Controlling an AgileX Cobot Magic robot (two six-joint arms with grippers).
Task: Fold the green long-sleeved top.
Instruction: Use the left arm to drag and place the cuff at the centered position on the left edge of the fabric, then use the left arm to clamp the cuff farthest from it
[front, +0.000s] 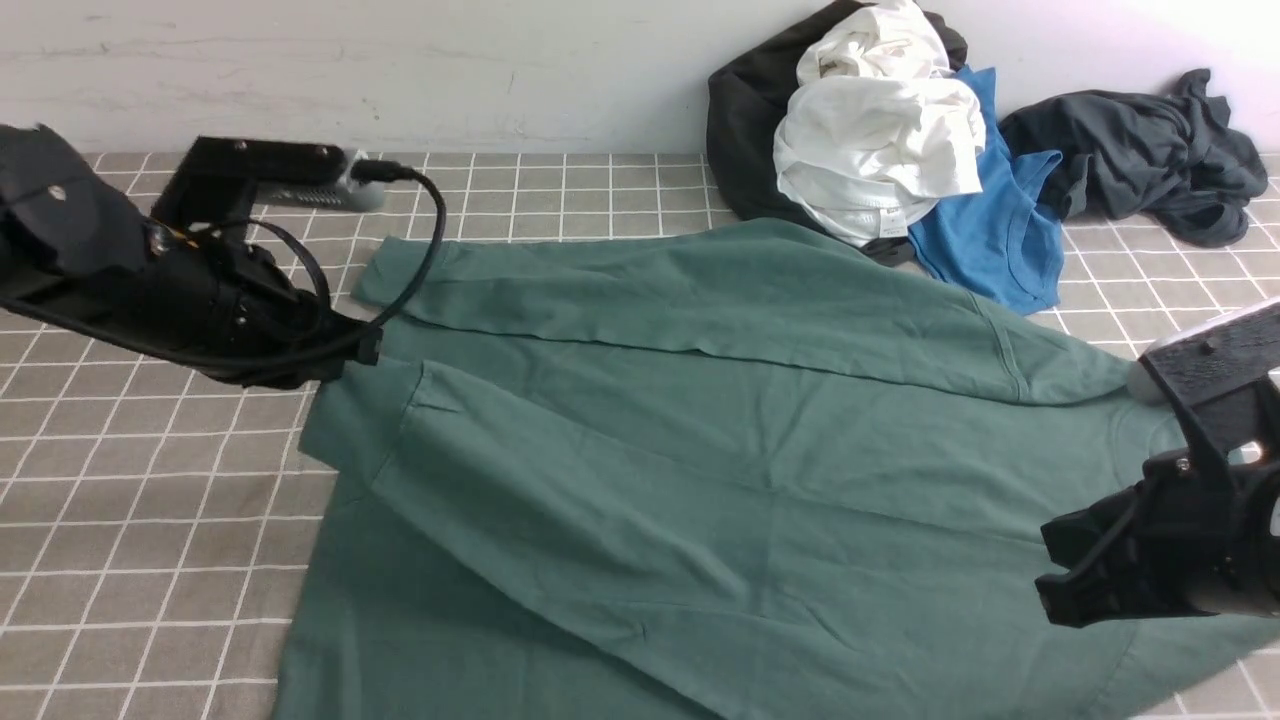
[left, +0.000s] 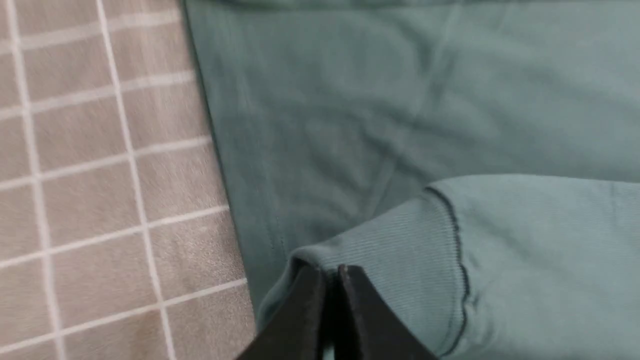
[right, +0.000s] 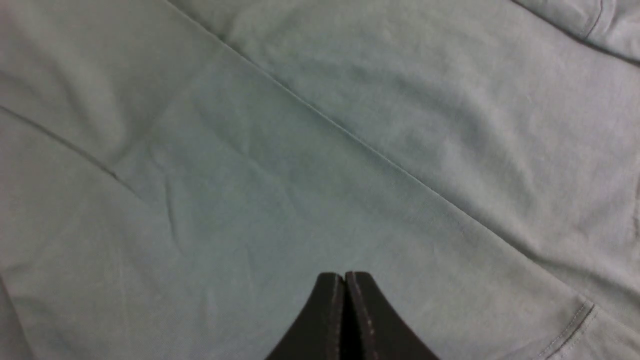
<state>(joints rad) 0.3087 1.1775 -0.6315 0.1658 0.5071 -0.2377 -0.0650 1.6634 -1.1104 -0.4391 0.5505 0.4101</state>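
**Item count**
- One green long-sleeved top.
- Two sleeves, both laid across the body of the top and running toward the robot's left.
- Two arms, each with one gripper.
- Four other garments: one black garment, one white garment, one blue top and one dark grey garment.

**Position of the top**
The top lies spread across the middle of the counter, from the left arm to the right arm. Its far edge touches the garment pile.

**Gripper state**
- Left gripper: at the left edge of the top. In the left wrist view its jaws are pressed together on the edge of the ribbed cuff, which stands slightly raised above the fabric beneath.
- Right gripper: above the right side of the top. In the right wrist view its jaws are together with nothing between them; only flat green fabric shows below.

**Surface and room**
- The counter is covered with a grey-brown cloth printed with a white grid.
- A plain white wall runs along the far side.
- The four other garments are heaped against this wall at the far right, the white one on top of the black and blue ones, the dark grey one just beside them.
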